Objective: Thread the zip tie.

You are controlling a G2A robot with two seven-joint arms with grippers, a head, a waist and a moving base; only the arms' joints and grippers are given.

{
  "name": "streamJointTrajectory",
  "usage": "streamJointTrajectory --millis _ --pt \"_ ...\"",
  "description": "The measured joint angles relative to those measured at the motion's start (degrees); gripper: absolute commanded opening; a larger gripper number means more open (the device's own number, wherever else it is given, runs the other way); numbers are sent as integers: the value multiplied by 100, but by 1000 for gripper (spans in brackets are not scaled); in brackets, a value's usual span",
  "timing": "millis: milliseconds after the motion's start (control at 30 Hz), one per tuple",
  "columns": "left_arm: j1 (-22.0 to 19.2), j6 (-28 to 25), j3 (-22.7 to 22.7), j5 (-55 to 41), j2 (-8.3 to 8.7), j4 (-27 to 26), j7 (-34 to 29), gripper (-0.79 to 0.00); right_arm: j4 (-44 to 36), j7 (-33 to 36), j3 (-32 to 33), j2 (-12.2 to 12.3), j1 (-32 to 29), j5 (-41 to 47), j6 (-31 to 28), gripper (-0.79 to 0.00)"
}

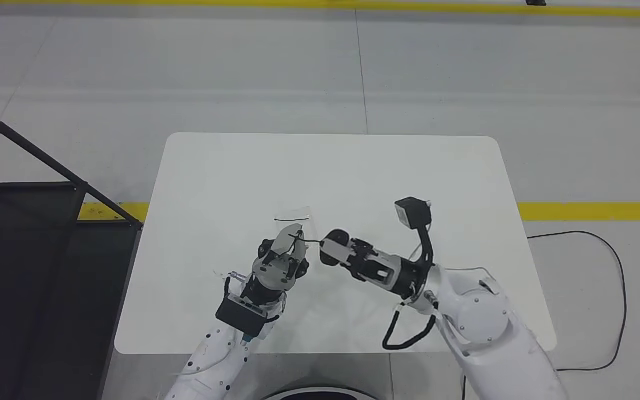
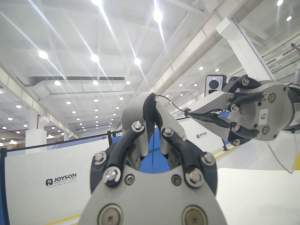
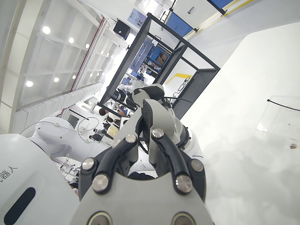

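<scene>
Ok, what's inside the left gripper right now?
A thin black zip tie is pinched in the left gripper; its other end curves to the right gripper. The pads hide the clamped stretch.

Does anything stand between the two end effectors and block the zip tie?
Nothing visible does. The zip tie spans the open gap from the left end effector to the right end effector, both shut on it.
</scene>
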Motion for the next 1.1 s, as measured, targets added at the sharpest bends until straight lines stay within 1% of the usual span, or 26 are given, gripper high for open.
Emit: streamJointTrajectory --millis 333,733,767,800,833,867,900,1000,1100 --pt "0 0 0 0 0 0 0 -785 -204 -93 -16 -3 33 -348 162 -785" --pt "0 0 0 0 0 0 0 -785 -230 -405 -108 -29 32 -754 172 -785" --pt "0 0 0 0 0 0 0 -785 -227 -422 -109 -30 31 -762 166 -730" --pt "0 0 0 0 0 0 0 -785 -222 -445 -109 -32 27 -771 154 -545" --pt "0 0 0 0 0 0 0 -785 -217 -463 -107 -33 22 -780 143 -459" --pt "0 0 0 0 0 0 0 -785 -212 -484 -103 -34 16 -793 131 -332" --pt "0 0 0 0 0 0 0 -785 -207 -503 -100 -34 7 -805 118 -259" --pt "6 -5 0 -7 0 -19 -23 -785 -205 -549 -77 -34 -34 -826 63 -157" --pt "65 -22 -14 -54 5 -195 -252 -785 -216 -640 -17 -28 -105 -853 -50 -139"
